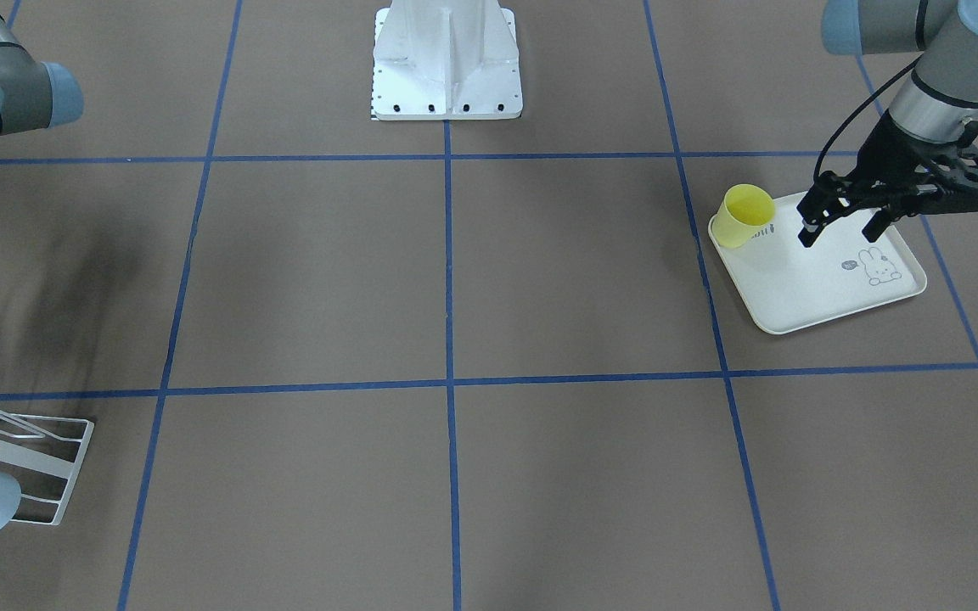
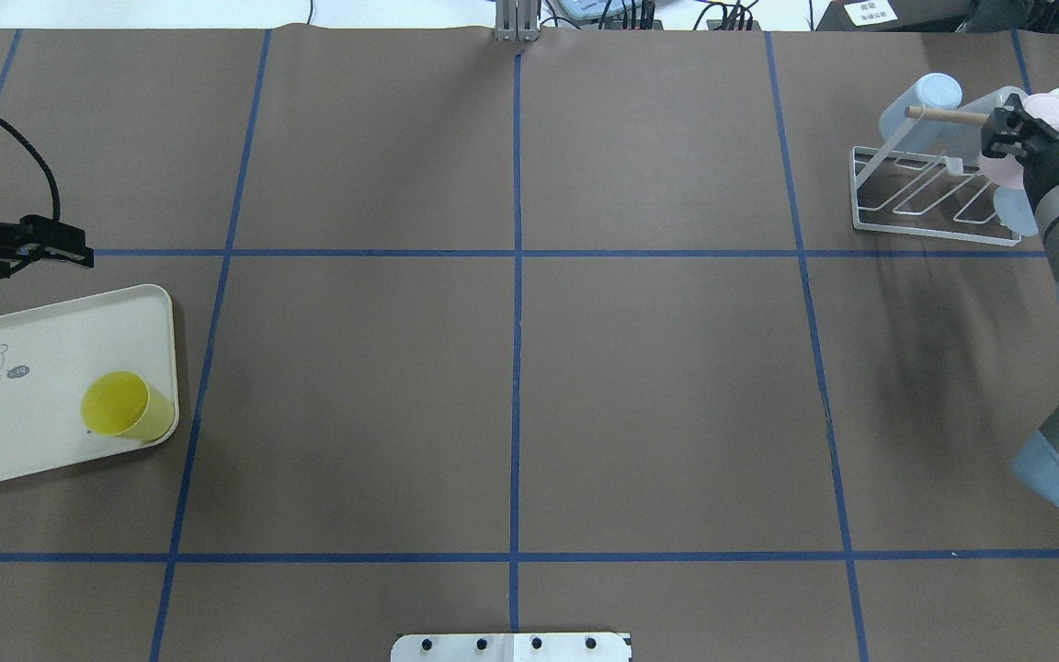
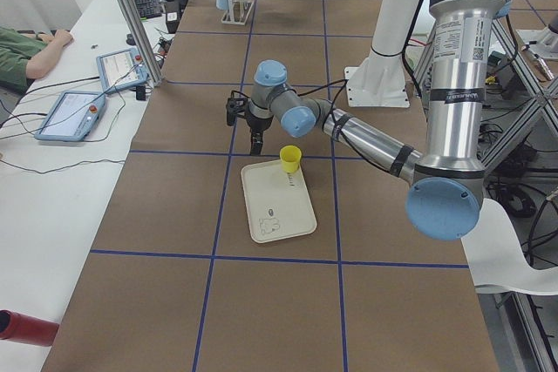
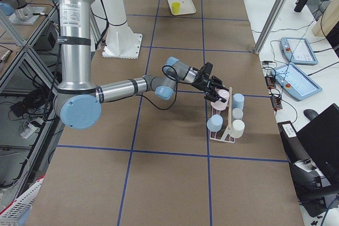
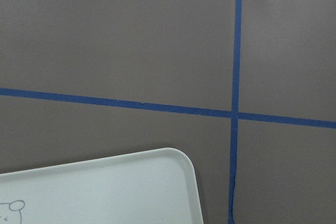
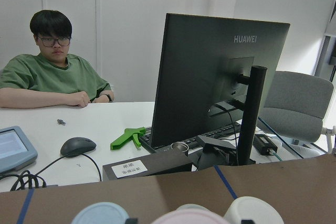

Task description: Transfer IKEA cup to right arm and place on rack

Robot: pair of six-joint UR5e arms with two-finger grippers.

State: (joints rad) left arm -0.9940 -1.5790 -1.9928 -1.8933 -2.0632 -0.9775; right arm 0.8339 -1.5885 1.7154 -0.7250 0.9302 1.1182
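Cup [image 1: 745, 215] stands upright on the tray's [image 1: 812, 284] corner nearest the robot, left tool [image 1: 840, 233] hovering nearby, spread wide and empty, seemingly poised for the pick, while right tool [image 2: 1007, 138] sits off at the rack [image 2: 927, 195], grip impossible to tell.

The tray [image 2: 24, 441] lies at the table's left end, and the IKEA cup [image 2: 125, 406] stands on it in the corner nearest the robot and the table's middle. The rack [image 2: 916, 198] sits well apart at the far right end, with other cups [image 4: 215, 123] hung on it.
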